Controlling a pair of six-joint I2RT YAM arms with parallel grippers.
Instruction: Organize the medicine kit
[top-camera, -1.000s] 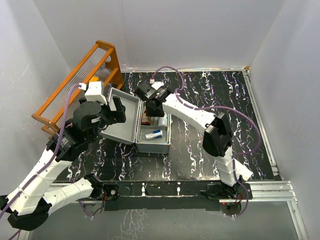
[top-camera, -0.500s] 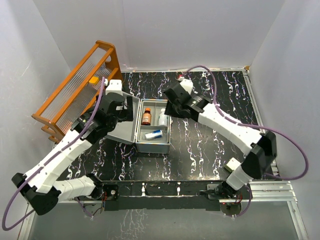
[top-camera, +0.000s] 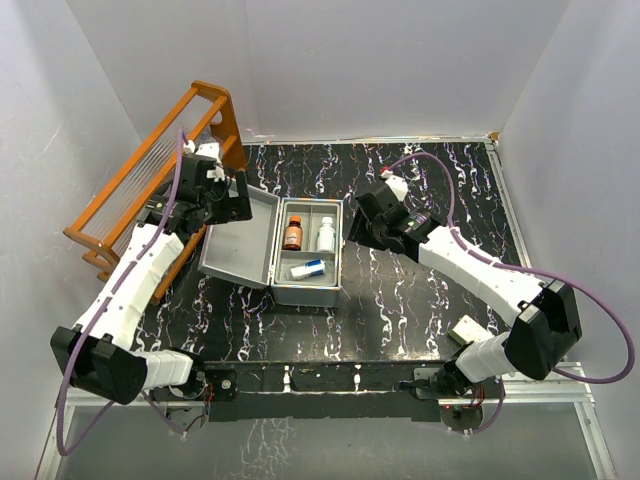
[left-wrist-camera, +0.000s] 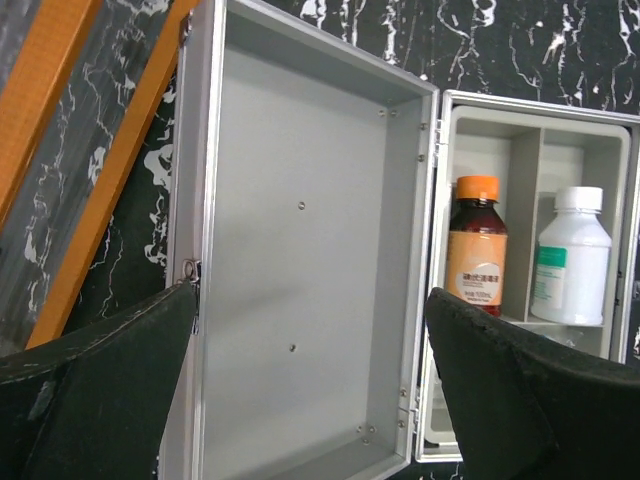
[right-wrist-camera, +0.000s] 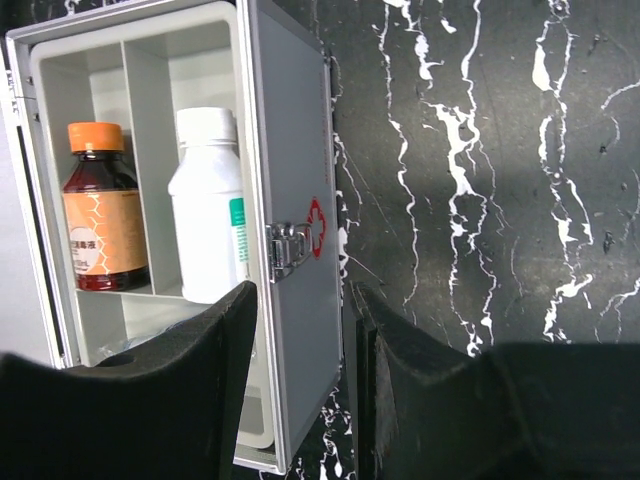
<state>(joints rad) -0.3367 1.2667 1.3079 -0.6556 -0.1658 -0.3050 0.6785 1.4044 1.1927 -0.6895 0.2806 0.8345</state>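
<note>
Hanging empty, wide-open left tool (left-wrist-camera: 310, 300) and half-open right tool (right-wrist-camera: 305, 290) partly hide medicine kit (top-camera: 240, 245).

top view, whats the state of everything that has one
light-grey hard medicine kit box: open, lid laid flat to its left
amber bottle with orange cap: capped, lying in a far compartment
white plastic bottle: capped, lying in the next compartment
small white and blue bottle: lying in the near compartment
left gripper: fingers open, empty
right gripper: fingers open, empty
</note>
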